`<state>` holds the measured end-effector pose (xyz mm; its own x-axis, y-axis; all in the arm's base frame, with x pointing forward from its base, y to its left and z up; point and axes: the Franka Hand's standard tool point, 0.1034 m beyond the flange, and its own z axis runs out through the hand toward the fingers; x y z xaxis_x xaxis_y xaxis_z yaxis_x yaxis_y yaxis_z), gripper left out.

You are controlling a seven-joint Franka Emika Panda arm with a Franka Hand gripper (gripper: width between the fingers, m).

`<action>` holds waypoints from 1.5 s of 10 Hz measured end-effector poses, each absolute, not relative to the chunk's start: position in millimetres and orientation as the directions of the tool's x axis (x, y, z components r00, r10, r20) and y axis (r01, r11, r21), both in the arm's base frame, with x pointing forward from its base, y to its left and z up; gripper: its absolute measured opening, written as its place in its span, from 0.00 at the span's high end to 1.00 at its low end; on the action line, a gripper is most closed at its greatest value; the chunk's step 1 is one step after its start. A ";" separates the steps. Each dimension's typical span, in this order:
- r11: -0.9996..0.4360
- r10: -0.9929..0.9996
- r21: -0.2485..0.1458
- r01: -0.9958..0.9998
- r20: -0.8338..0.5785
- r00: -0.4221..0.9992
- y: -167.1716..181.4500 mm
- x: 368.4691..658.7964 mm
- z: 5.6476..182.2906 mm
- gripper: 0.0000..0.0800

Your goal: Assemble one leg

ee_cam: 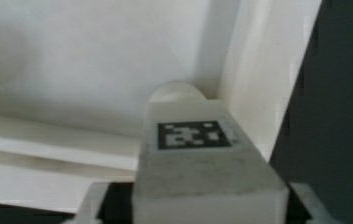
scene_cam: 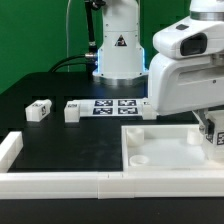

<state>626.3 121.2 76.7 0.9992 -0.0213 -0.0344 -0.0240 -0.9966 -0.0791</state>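
My gripper (ee_cam: 194,204) is clamped on the leg (ee_cam: 192,135), whose tagged face is turned to my wrist camera. The leg's tip sits over the large white slab (scene_cam: 168,152), just inside its raised rim; whether it touches, I cannot tell. Three loose blocks (scene_cam: 38,111) lie apart from the slab.

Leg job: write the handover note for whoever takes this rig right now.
The pincer is shut on the leg, held over the slab close to its raised rim.
A spare leg and a second spare leg lie loose, to the exterior view's left of the marker board.
Done: one leg is in the grip.
Left: seat it in a corner socket. Whether it touches the slab yet cannot be told.
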 end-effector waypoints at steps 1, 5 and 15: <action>-0.980 -0.184 -0.067 -0.187 -0.044 0.982 121.4 626.5 77.5 0.64; -0.775 -0.629 -0.042 -0.631 -0.046 0.776 119.9 627.3 75.3 0.64; -0.634 -0.769 -0.049 -0.772 -0.058 0.636 123.5 627.9 76.8 0.22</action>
<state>627.9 123.5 76.8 0.6361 -0.7695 -0.0577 -0.7716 -0.6342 -0.0486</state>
